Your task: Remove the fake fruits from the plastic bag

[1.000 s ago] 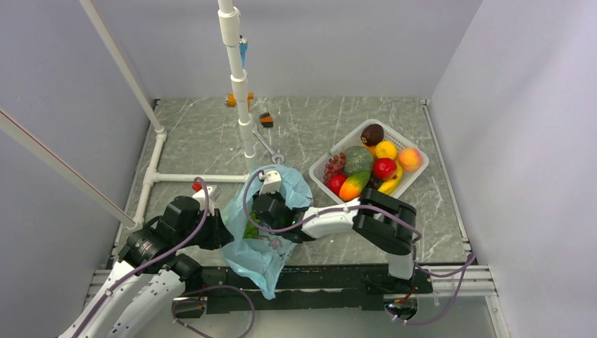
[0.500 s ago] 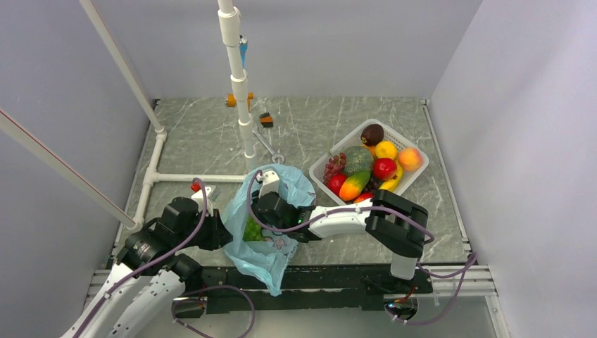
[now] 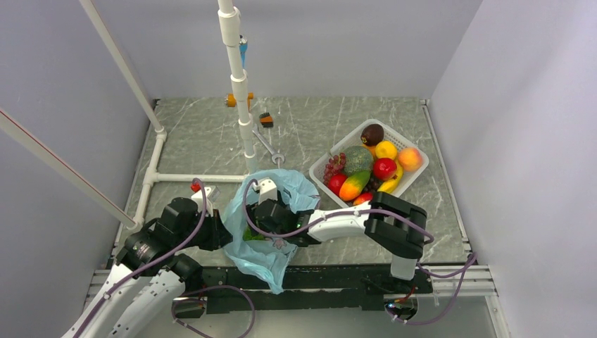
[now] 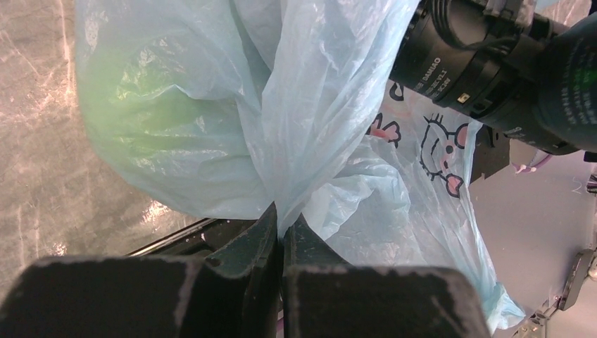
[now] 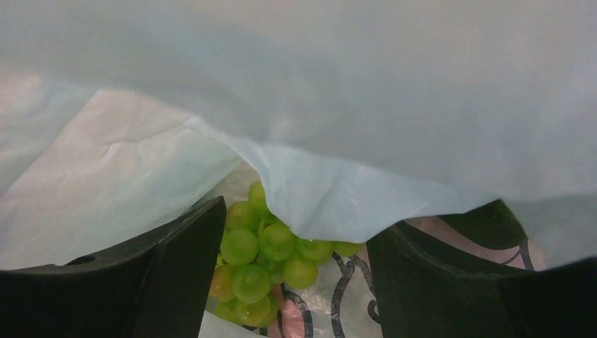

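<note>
The light-blue plastic bag [image 3: 296, 187] sits at the near edge between both arms. My left gripper [image 4: 283, 215] is shut on a fold of the plastic bag [image 4: 211, 105] at its left side. My right gripper [image 5: 299, 222] reaches into the bag's mouth, jaws open. A green grape bunch [image 5: 260, 267] lies on the printed bottom between the fingers, nearer the left one, and a flap of the bag [image 5: 338, 190] droops over it. From above, the grapes [image 3: 250, 232] show only as a green patch beside my right gripper [image 3: 259, 224].
A white slotted basket [image 3: 319, 171] at the right rear holds a mango [image 3: 354, 185], a peach [image 3: 410, 158], a red apple [image 3: 384, 168] and other fruits. A white pipe frame [image 3: 243, 116] stands behind the bag. Small orange parts [image 3: 266, 120] lie near it.
My right gripper's jaws have opened wide inside the bag, and the wrist has pushed slightly deeper toward the near edge. The left gripper keeps its pinch on the bag, unmoved.
</note>
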`<state>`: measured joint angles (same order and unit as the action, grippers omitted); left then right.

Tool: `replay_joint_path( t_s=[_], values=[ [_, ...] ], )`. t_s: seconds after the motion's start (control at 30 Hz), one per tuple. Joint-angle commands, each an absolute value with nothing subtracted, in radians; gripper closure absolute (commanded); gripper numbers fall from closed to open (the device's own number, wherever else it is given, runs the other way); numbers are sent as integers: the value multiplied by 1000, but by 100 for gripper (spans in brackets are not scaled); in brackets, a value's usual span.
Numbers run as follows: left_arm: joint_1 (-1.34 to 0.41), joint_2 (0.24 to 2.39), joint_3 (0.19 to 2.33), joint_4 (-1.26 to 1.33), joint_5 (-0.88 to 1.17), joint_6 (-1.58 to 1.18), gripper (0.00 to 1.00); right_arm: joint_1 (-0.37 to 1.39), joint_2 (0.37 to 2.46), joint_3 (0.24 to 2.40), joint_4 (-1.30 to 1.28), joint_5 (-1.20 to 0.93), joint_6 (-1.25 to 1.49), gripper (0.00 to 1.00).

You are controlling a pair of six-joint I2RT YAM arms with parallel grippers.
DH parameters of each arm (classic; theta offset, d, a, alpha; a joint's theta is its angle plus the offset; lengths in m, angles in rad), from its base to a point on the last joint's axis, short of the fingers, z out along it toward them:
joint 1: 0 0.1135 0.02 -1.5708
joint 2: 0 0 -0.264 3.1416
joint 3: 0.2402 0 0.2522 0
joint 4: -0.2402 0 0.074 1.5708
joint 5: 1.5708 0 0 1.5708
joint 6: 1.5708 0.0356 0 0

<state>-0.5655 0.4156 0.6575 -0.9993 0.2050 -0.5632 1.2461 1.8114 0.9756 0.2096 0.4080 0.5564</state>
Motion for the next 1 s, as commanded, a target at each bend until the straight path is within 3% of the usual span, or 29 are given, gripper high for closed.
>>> replay_joint_path(
  t_s=[0.0,0.07,0.2,0.33,0.43,0.53,0.8,0.97],
  values=[
    [-562,410,657,-971,219,-553,91,1254,1843,992,177,469,544,24],
    [-562,405,655,-971,215,-556,91,1253,1869,1030,127,511,549,29],
    [-562,407,656,-969,219,-553,91,1254,1900,1076,62,551,556,55],
    [-562,406,655,-969,216,-556,91,1254,1908,1087,43,568,557,62],
    [-563,403,655,-966,219,-559,92,1254,1900,1079,47,573,548,74],
    [-562,410,668,-982,197,-569,100,1255,1868,1062,75,555,528,84],
    [-563,478,789,-1010,119,-515,100,1255,1746,1005,131,504,496,100],
    [-562,520,768,-1040,116,-508,100,1255,1670,991,126,472,480,100]
  ],
)
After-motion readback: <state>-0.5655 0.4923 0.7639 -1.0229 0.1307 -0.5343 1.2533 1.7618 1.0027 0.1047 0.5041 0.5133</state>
